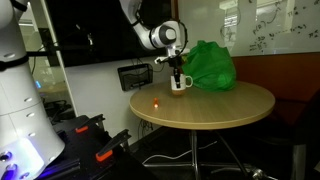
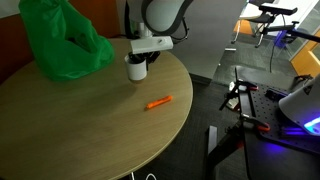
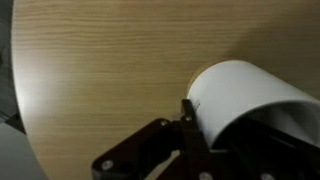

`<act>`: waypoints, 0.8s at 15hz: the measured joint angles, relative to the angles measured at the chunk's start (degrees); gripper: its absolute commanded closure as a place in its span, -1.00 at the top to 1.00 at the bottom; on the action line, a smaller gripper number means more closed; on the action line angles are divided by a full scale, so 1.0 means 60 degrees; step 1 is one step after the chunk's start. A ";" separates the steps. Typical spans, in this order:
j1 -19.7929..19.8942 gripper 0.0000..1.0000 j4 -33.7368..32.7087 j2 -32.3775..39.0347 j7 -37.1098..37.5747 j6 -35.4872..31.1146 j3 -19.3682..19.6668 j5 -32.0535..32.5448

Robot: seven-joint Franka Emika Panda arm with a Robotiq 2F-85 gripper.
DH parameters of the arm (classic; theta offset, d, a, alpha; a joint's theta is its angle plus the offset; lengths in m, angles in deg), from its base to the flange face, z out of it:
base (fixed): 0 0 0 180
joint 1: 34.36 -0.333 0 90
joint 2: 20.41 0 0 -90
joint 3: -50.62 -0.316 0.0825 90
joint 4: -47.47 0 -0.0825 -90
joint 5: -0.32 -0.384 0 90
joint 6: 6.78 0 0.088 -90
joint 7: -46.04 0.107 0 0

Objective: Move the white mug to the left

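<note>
1. Where an exterior view takes in the whole round table [image 1: 222,106], the white mug [image 1: 180,84] is held up off the table near the far edge, just beside the green bag [image 1: 212,66], under the gripper [image 1: 178,76]
2. In an exterior view from above, the mug [image 2: 137,69] looks short, plain and cylindrical; an orange marker [image 2: 158,102] lies nearer the middle
3. The wrist view shows a dark finger [image 3: 188,110] pressed on the smooth white wall, pinching the mug; the opposite finger is hidden

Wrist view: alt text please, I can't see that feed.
A small white cylindrical ceramic mug fills the lower right, with the dark jaws at its near wall. Beyond it is the light wood-grain tabletop, its curved edge at far left.
</note>
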 measured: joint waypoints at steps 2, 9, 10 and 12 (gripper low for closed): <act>-0.0193 -0.95 0.0341 -0.0120 -0.0245 -0.0516 -0.0220 -0.0029; -0.0815 -0.95 0.1108 -0.0186 -0.0651 -0.1530 -0.0959 -0.0350; -0.0851 -0.95 0.1185 -0.0230 -0.0757 -0.1531 -0.1045 -0.0397; -0.0980 -0.95 0.1340 -0.0345 -0.0984 -0.1531 -0.1094 -0.0445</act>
